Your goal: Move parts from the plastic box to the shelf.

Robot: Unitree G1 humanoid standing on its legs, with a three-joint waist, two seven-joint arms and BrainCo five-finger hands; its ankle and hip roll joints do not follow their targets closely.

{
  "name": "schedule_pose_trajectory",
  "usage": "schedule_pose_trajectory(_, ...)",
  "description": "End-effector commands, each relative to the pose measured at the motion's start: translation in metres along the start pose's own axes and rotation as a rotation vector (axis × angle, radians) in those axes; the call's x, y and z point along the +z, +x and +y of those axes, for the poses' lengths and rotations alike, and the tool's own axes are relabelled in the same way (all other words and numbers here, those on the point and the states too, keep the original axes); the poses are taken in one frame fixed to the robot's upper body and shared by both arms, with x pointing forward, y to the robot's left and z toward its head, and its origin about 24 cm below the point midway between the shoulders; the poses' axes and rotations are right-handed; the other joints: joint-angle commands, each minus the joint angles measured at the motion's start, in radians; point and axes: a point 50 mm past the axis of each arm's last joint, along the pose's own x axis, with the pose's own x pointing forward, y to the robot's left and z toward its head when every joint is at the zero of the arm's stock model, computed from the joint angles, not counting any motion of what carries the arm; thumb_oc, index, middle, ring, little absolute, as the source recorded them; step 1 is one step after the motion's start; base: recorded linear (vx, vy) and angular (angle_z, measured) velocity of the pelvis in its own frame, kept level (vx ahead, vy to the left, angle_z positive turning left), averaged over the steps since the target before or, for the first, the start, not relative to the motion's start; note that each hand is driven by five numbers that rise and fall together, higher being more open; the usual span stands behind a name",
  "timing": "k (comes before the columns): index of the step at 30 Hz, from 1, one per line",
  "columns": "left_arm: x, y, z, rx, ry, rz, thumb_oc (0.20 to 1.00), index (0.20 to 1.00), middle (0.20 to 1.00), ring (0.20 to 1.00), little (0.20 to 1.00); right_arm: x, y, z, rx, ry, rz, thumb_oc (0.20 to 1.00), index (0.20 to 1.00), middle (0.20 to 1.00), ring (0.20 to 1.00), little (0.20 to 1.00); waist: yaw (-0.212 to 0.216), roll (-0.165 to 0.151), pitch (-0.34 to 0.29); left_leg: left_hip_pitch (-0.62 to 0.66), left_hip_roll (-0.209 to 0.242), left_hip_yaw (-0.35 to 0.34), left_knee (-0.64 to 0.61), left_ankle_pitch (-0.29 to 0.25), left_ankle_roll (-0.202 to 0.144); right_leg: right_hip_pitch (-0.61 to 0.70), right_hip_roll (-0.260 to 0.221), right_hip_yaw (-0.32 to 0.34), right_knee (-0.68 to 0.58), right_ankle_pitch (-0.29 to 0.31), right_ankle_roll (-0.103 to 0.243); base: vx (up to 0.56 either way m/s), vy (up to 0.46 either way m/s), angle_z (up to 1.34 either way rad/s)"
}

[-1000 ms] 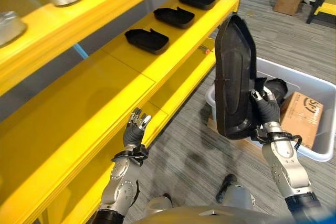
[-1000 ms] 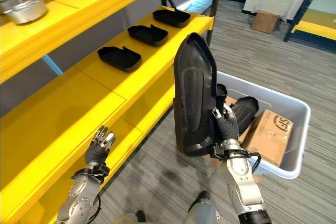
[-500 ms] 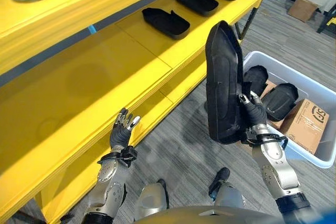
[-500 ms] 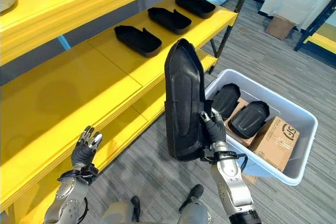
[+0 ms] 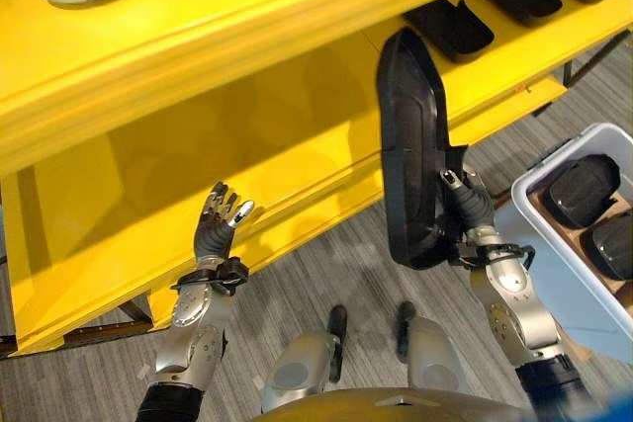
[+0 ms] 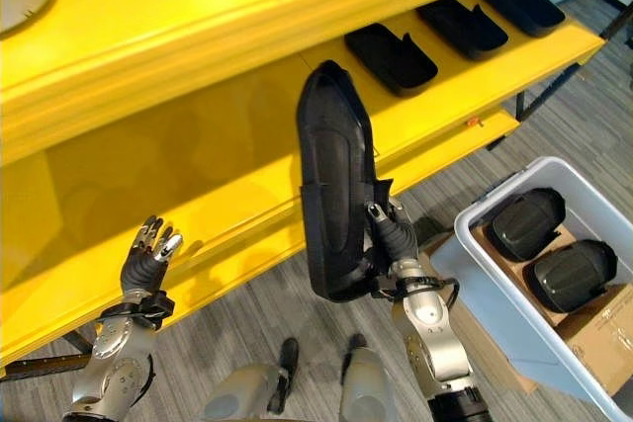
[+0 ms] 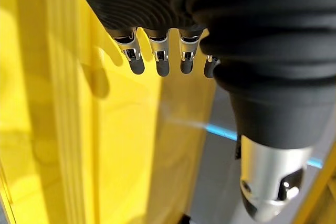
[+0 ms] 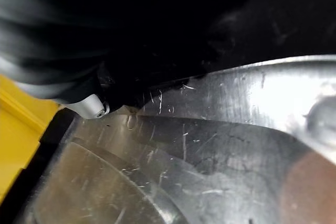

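Right eye view showed the right hand (image 6: 394, 239) grasping a long black part (image 6: 331, 185) upright at centre; the left hand (image 6: 146, 262), lower left, was released.

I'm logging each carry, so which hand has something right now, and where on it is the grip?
The right hand grips a long black plastic part, held upright, by its right side edge, a little below the middle. The left hand is open and holds nothing.
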Motion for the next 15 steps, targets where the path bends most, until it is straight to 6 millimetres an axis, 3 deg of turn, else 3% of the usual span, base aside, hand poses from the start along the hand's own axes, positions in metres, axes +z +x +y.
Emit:
schedule_pose_trajectory(1,0.024,-0.004,-0.009,-0.075,0.048,-0.120,1.000,1.000,1.000,1.000,1.000,0.036,0.009,0.003,0.035,0.029,-0.197,0.200,0.200,0.200,0.200,0.200,-0.036,-0.003,-0.042,0.027,0.013,0.044,-0.081,0.004,-0.055,0.051,-0.027,0.076,-0.138,0.126,0.058,0.05,-0.060,0.06)
schedule_pose_trajectory(5,0.021,-0.006,-0.008,-0.084,0.060,-0.110,1.000,1.000,1.000,1.000,1.000,0.036,0.009,0.003,0.041,0.031,-0.193,0.200,0.200,0.200,0.200,0.200,-0.051,-0.013,-0.037,0.049,-0.005,0.004,-0.062,-0.015,-0.062,0.042,-0.032,0.159,-0.215,0.180,0.080,0.07,-0.095,0.42)
schedule_pose_trajectory(9,0.017,-0.008,-0.007,-0.077,0.045,-0.099,1.000,1.000,1.000,1.000,1.000,0.035,0.008,-0.001,0.049,0.021,-0.180,0.200,0.200,0.200,0.200,0.200,-0.040,-0.029,-0.058,0.077,-0.006,-0.006,-0.056,-0.038,-0.068,0.109,-0.062,0.114,-0.238,0.174,0.084,0.10,-0.164,0.52)
schedule_pose_trajectory(15,0.010,-0.015,0.000,-0.028,-0.010,-0.068,1.000,1.000,1.000,1.000,1.000,0.035,0.008,-0.002,0.067,0.014,-0.168,0.200,0.200,0.200,0.200,0.200,-0.012,-0.032,-0.103,0.121,0.057,-0.014,-0.086,-0.048,-0.098,0.172,-0.044,0.045,-0.236,0.106,0.071,0.11,-0.209,0.15)
